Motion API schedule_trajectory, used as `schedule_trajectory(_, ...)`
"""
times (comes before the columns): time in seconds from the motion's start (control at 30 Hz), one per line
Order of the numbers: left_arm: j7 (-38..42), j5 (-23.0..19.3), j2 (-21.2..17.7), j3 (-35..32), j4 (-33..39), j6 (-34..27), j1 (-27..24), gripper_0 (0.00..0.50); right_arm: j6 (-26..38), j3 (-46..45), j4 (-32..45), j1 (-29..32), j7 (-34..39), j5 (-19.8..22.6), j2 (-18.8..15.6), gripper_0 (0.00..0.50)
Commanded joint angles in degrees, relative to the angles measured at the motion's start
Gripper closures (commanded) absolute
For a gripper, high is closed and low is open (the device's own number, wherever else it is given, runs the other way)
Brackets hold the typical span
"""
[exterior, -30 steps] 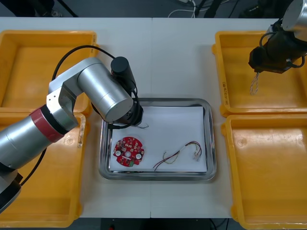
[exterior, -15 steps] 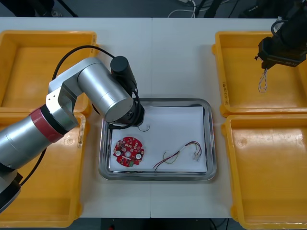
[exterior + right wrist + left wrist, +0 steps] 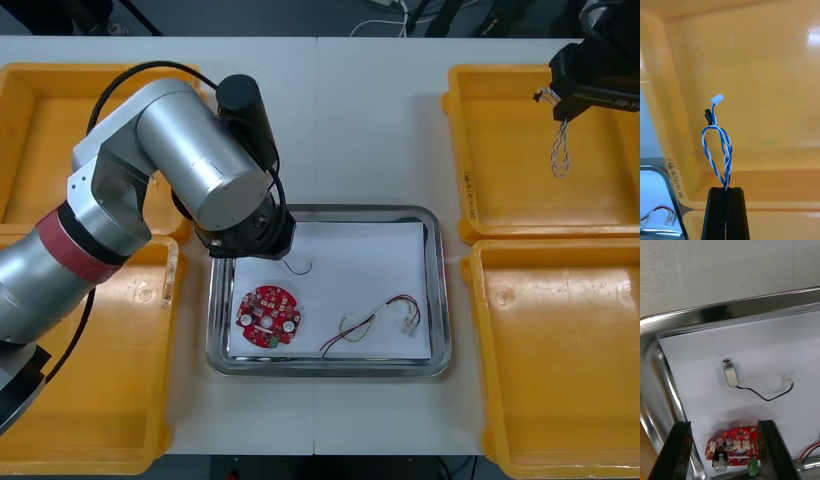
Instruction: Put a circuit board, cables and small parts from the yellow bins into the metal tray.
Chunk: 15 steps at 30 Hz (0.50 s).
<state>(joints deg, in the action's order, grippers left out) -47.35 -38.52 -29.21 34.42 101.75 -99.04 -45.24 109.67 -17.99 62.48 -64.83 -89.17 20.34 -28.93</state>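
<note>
Left claw (image 3: 723, 423) higher over metal tray (image 3: 733, 309)

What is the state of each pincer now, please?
Left pincer: open, holding nothing, above the metal tray.
Right pincer: closed on the twisted blue and white cable, over a yellow bin.

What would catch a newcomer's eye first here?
The right gripper, pinching a twisted blue and white cable that dangles over the far right bin. Then the bulky silver arm holding the open left gripper above the tray, where a red board, a red and yellow cable and a small metal part lie.
</note>
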Motion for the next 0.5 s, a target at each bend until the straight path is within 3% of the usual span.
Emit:
schedule_trajectory(0.03,-0.8,-3.1,-1.6,-4.8,2.5,-4.8,-4.5,0.000,0.3,1.3,5.5,-0.4,-3.7,4.0,-0.8,0.500)
schedule_trajectory(0.23,-2.0,-4.9,-1.6,-8.8,2.5,-11.0,-8.0,0.000,0.3,5.8,9.0,-0.1,-5.1,9.3,-0.8,0.500)
schedule_trajectory(0.5,-5.1,-5.5,-4.0,-11.8,1.6,-11.0,-11.2,0.000,0.3,14.3,22.2,5.5,-6.1,13.8,-0.8,0.500)
